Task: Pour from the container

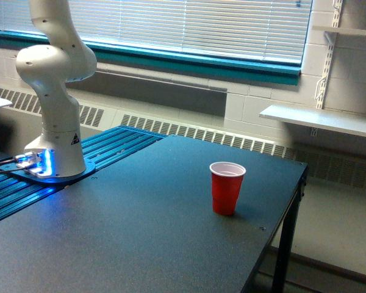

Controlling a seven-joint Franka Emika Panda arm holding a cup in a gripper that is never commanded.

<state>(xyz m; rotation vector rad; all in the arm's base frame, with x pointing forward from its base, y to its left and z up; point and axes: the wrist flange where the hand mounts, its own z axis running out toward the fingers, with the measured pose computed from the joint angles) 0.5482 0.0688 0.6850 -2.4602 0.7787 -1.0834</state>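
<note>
No brand name or readable writing shows anywhere; the only marking is a small dark triangular sticker [75, 138] low on the arm's white base column, too small to make out. The Panda arm [53, 91] stands at the far left of the dark surface [140, 232], its round base bolted down where blue lights [47, 160] glow beside a bundle of cables. From the base the white column rises straight, bulges into a rounded joint, and the next link climbs up out of the top edge of the view, so the wrist and the gripper are out of sight and I cannot tell whether it is clenched, released, or grasping anything. The clear container with the brown granules is likewise nowhere in view; its place cannot be told from here. What does stand on the surface is an opaque red plastic cup [226, 187] with a white inside, upright, toward the right and well apart from the arm's base, near the surface's right edge. A ribbed blue panel [110, 146] runs along the left behind the base. Behind everything are closed white window blinds [189, 24] over a teal sill, a radiator grille below, and a white wall shelf [329, 120] on the right.
</note>
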